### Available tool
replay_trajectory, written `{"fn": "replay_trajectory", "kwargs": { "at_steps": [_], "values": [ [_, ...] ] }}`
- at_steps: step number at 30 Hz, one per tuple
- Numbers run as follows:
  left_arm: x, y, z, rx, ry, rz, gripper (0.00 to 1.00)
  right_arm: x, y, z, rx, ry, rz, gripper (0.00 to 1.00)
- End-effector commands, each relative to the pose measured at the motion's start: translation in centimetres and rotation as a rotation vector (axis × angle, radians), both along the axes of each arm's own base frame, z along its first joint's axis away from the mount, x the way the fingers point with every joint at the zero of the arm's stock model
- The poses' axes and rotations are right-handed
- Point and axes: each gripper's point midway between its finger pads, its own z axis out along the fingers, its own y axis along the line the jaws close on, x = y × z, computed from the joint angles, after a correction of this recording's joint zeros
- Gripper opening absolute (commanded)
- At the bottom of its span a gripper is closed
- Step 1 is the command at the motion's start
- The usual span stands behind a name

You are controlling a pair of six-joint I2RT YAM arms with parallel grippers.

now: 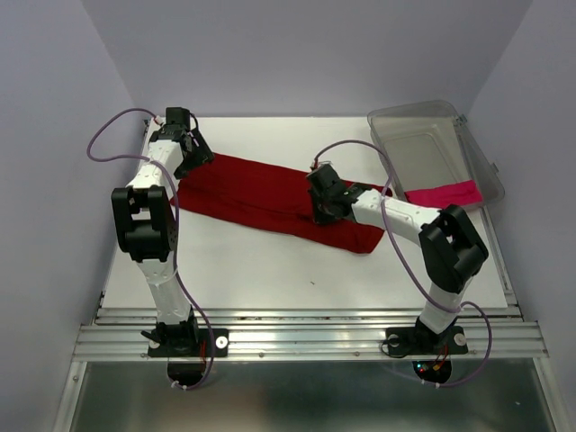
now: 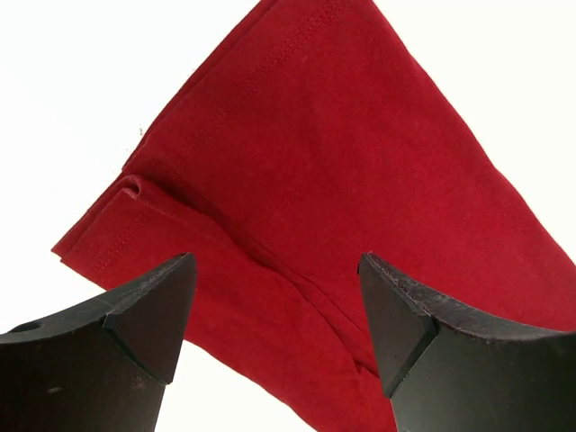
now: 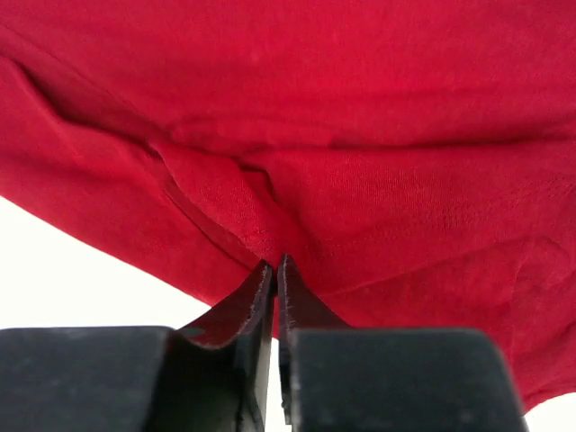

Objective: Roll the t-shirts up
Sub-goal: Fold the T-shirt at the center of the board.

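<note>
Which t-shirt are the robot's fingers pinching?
The dark red t-shirt spread on the table: the right fingers are shut on a fold. The pink t-shirt lies untouched at the clear bin.

The crimson t-shirt (image 1: 252,193) is plain dark red, the pink t-shirt (image 1: 441,193) at three o'clock bright magenta, the worktop (image 1: 270,270) white.

A flat white tabletop (image 1: 270,270) sits in a booth of plain pale lavender walls (image 1: 306,54), evenly lit with soft shadows. A ribbed silver aluminium rail (image 1: 306,339) runs along its near edge, with a dull grey metal sheet (image 1: 315,396) below.
</note>
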Motion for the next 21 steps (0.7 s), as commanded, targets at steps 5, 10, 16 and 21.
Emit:
{"fn": "replay_trajectory", "kwargs": {
  "at_steps": [5,10,16,21],
  "values": [
    [-0.4,-0.2,0.9,0.017,-0.019,-0.027,0.83,4.1,1.8,3.6,0.032,-0.15,-0.045,0.01],
    [-0.6,-0.4,0.3,0.008,-0.007,-0.037,0.83,6.6,2.2,4.6,-0.019,-0.223,-0.04,0.01],
    [-0.9,-0.5,-0.3,0.007,0.009,-0.051,0.83,9.7,2.1,4.0,-0.115,-0.275,-0.062,0.37],
    [-1.3,-0.6,-1.0,0.001,0.023,-0.056,0.83,12.3,0.5,4.9,-0.081,-0.275,-0.148,0.5]
  ]
}}
